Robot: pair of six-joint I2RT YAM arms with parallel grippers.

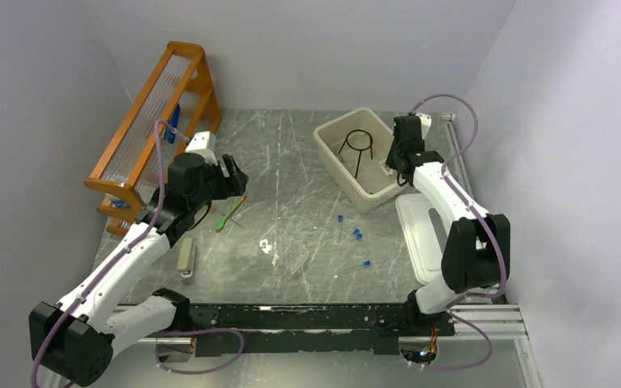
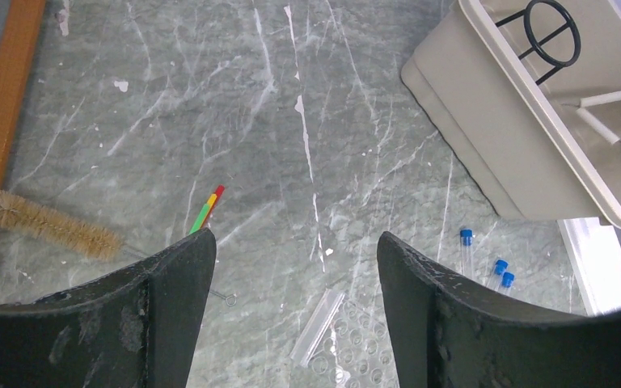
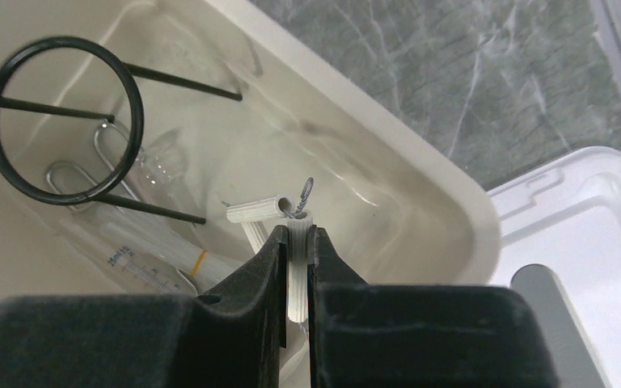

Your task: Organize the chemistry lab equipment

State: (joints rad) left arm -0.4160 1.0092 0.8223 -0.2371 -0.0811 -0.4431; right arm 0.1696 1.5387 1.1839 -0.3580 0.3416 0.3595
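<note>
My right gripper [image 3: 297, 234] is shut on one white ribbed bar of the white triangle [image 3: 252, 212] and holds it inside the beige bin [image 3: 420, 174]. In the bin lie the black wire ring with three legs, metal loop handles [image 3: 105, 158] and a clear graduated tube [image 3: 141, 271]. My left gripper [image 2: 295, 259] is open and empty above the table. Under it are the green-handled tool [image 2: 204, 210], a clear thin tube [image 2: 317, 327] and blue-capped tubes [image 2: 466, 238]. In the top view the right gripper [image 1: 394, 166] is at the bin's right rim and the left gripper [image 1: 233, 174] is near the tool [image 1: 230, 212].
The orange wooden rack [image 1: 158, 121] stands at the far left. A bristle brush [image 2: 48, 226] lies beside it. A white lid [image 1: 424, 234] lies right of the bin [image 1: 368, 198]. A grey item [image 1: 186, 259] lies near the left arm. A clear dimpled sheet [image 2: 356, 356] lies by the thin tube.
</note>
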